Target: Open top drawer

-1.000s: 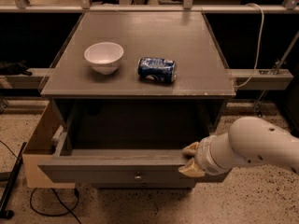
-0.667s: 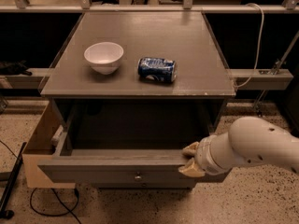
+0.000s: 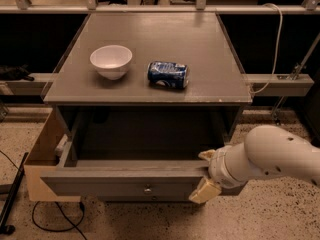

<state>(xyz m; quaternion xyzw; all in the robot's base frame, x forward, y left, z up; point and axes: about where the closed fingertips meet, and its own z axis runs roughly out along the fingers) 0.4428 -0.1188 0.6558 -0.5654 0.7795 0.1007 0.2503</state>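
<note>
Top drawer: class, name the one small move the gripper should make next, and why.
Probably close the gripper on the top drawer. The drawer stands well out of the cabinet, its interior exposed, with the gripper at the right end of its front panel, but the pull isn't finished.

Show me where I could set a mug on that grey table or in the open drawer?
The table is bare across its back half, behind the bowl and can, and to the right of the can. The drawer looks bare inside; only its front right corner is taken, where the gripper sits open at the front board.
</note>
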